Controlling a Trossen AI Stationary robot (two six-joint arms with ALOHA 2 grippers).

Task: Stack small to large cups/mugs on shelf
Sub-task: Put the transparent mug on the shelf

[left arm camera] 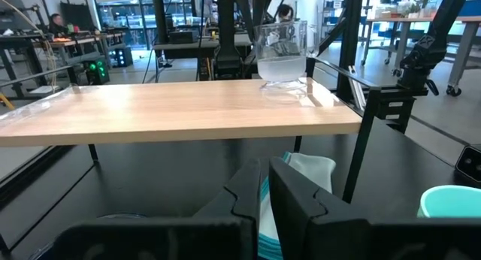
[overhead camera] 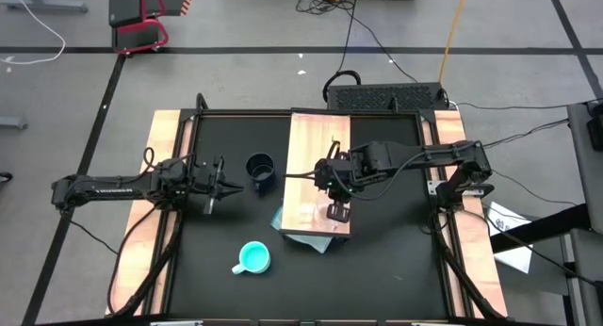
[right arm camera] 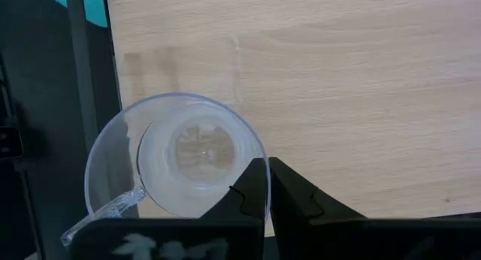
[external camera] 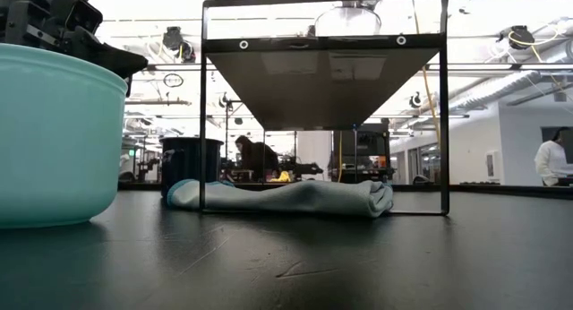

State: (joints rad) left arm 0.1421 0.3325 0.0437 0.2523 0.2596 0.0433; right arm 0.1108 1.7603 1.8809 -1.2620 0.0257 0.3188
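Table (overhead camera: 377, 269): black top, with wooden strips along both sides.
Shelf (overhead camera: 318, 138): long light-wood plank, raised on a black frame, in the middle of the table.
Cloth (external camera: 295, 198): pale blue-green, it lies folded on the table under the shelf.
Navy mug (overhead camera: 260, 169): it stands upright on the table, just beside the left edge of the shelf.
Turquoise mug (overhead camera: 253, 258): upright on the table, nearer the front edge, well apart from the shelf.
Glass mug (right arm camera: 176, 158): it stands upright on the shelf, near its front right corner.
My right gripper (overhead camera: 337, 211): it hangs over the shelf, right above the glass mug; my fingers are closed on its rim and hold it.
My left gripper (overhead camera: 234, 187): low over the table, left of the navy mug, pointing toward the shelf; its fingers are together, empty.
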